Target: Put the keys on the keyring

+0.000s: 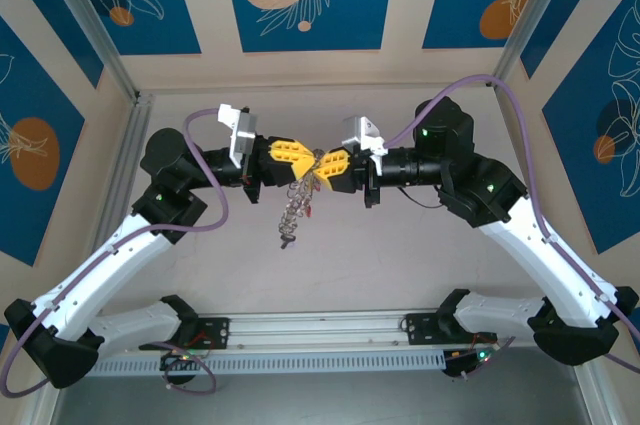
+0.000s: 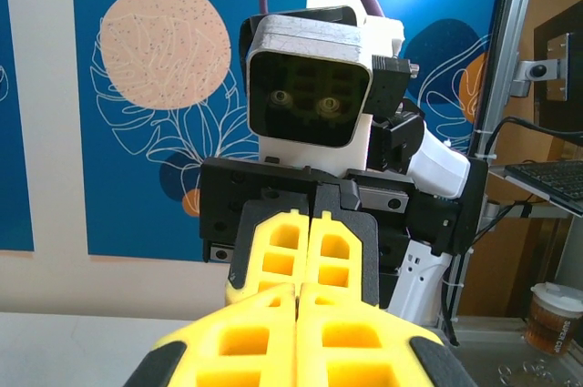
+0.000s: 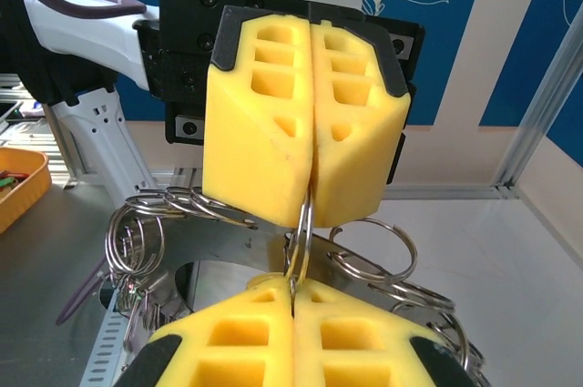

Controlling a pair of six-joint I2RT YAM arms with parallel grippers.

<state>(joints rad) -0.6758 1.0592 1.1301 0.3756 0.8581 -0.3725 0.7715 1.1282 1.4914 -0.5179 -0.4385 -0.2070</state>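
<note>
Left gripper [image 1: 307,159] and right gripper [image 1: 326,167] meet tip to tip, both clamped closed.

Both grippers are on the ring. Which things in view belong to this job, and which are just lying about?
Job in hand:
- keyring, pinched from both sides
- left gripper, shut on it
- right gripper, shut on it

Lying about:
- orange tray, off to the side
- paper cup, lidded, beyond the frame
</note>
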